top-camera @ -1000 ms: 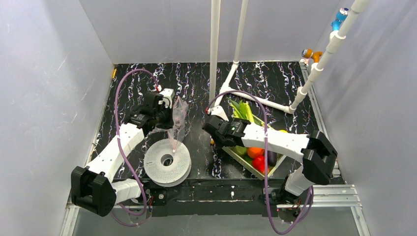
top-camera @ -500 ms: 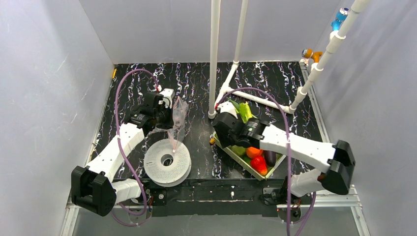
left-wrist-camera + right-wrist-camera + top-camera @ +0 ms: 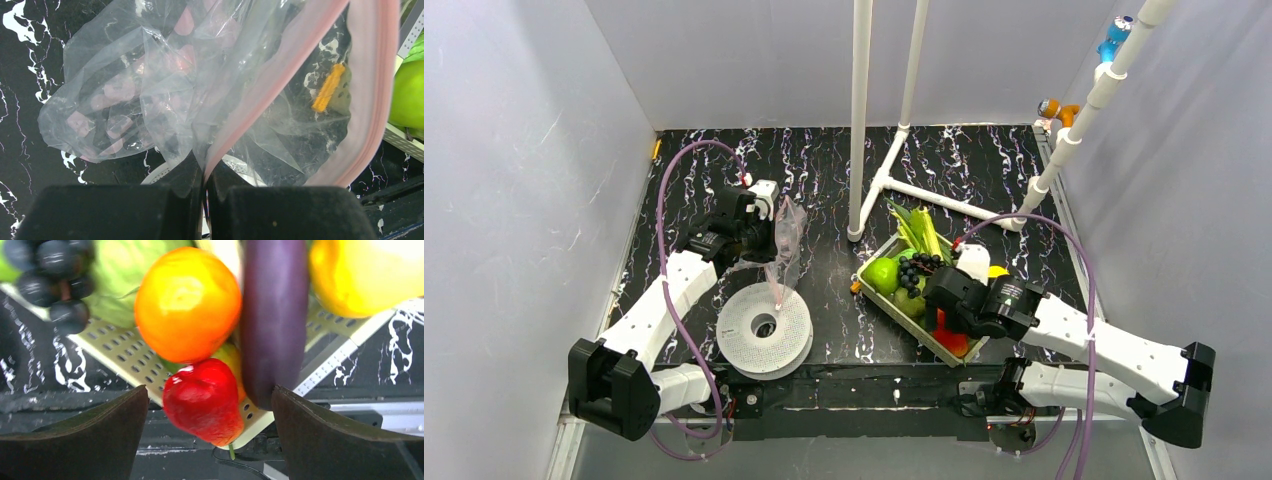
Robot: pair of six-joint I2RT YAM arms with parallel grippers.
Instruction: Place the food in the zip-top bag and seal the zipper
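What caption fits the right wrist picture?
Open right gripper over the red piece, orange and purple eggplant on a perforated tray.

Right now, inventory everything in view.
zip-top bag: one, clear, pink zipper, over spool
spool: one, white, table's front left
tray: one, pale green, right of centre
green apple: one, green, tray's left corner
grapes: bunch, dark, beside apple
leeks: bundle, green, tray's far end
orange: one, orange, tray middle
red piece: one, red, tray's near end
eggplant: one, purple, beside orange
pear: one, yellow, tray's right side
pipes: several, white, table's rear
left tool: one, black, shut on bag
right tool: one, black, open over red piece
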